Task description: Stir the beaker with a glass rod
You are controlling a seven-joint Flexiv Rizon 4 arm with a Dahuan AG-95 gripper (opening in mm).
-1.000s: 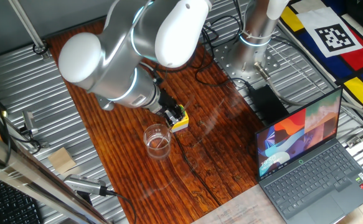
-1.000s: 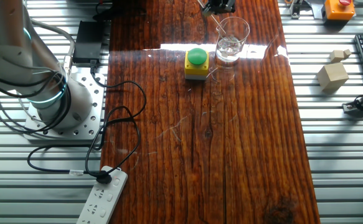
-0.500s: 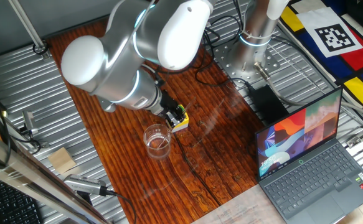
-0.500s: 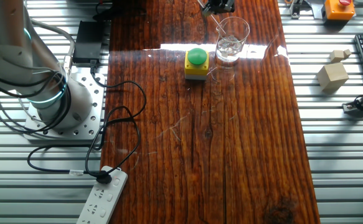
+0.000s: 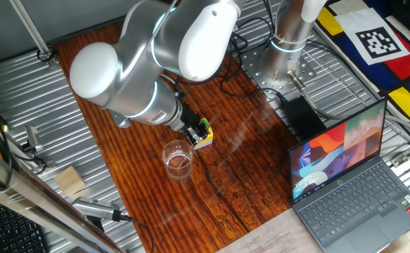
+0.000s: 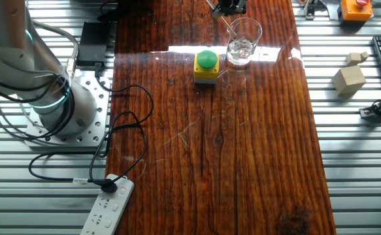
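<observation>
The stirring step is judged to be in hand: the glass rod [image 6: 232, 31] is seen as a faint pale line slanting from the gripper [image 6: 228, 8] down into the beaker [image 6: 243, 42], its lower end lost among the reflections inside the glass. The gripper is found just beyond the beaker's far rim in the other fixed view, where only its dark fingertips are caught at the frame's top edge; in the one fixed view it is in plain sight at the end of the arm, just above the beaker [image 5: 178, 159]. How far the jaws are parted cannot be told from either view; that they are closed on the rod's upper end is only inferred from the way the rod hangs from them. The beaker is placed upright on the dark wooden tabletop [image 6: 242, 163], just beside the yellow button box [image 6: 206, 67] and apart from it by a narrow gap. It is seen as a small clear cylinder with an open rim and bright glints low inside; whether liquid is held in it cannot be said for certain. For the next move, small circular sweeps are called for, with the rod tip kept inside the wall so that the light beaker is not pushed or tipped toward the button box.
</observation>
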